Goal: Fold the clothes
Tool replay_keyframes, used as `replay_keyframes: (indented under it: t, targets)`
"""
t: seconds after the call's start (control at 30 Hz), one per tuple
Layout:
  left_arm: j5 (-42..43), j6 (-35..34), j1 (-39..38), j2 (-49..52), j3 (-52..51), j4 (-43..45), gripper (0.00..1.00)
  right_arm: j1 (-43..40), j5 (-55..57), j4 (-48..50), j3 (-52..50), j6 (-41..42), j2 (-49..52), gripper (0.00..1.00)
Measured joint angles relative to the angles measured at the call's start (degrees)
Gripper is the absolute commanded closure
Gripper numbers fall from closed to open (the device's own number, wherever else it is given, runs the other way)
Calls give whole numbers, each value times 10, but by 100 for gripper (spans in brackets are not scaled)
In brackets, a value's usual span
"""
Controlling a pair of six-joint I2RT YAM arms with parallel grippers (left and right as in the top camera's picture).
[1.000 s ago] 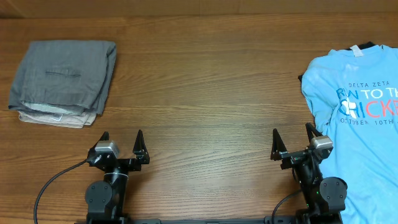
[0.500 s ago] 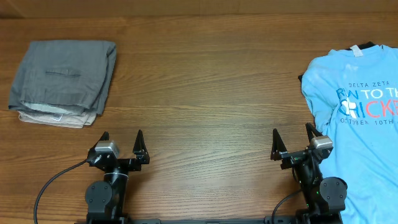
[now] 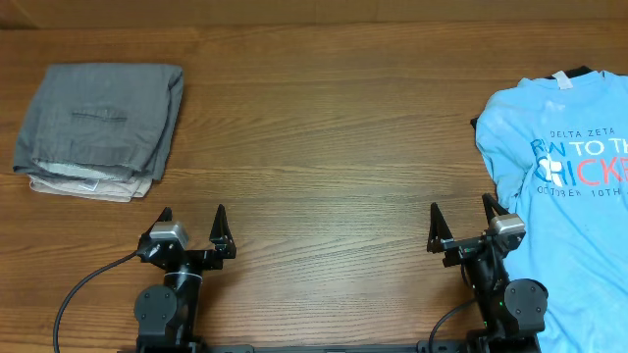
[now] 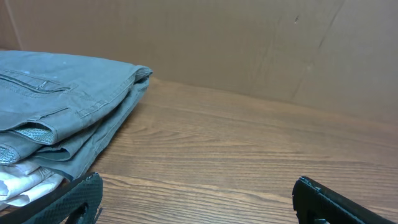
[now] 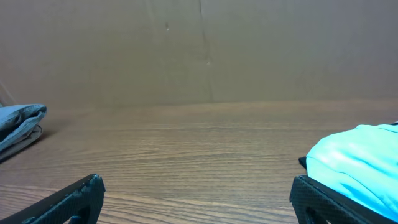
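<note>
overhead: the t-shirt lies rumpled at the right edge of the wood-grain table, light blue cotton with white and coral lettering and a white neck label. the left gripper and right gripper gape wide, empty. left wrist: folded grey trousers. right wrist: soft blue shirt folds, low right.

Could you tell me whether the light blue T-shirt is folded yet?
Not folded: the T-shirt lies spread face up, lettering and neck label showing.
</note>
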Motion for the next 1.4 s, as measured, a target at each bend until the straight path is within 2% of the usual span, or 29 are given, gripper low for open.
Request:
replay_keyframes:
  t: [1.03, 1.3, 1.4]
  targets:
    - [0, 0, 0, 0, 0, 0, 0, 0, -1, 2, 0, 0, 0, 0]
    - [0, 0, 0, 0, 0, 0, 0, 0, -12, -37, 7, 92, 0, 0]
    - [0, 0, 0, 0, 0, 0, 0, 0, -11, -76, 55, 115, 0, 0]
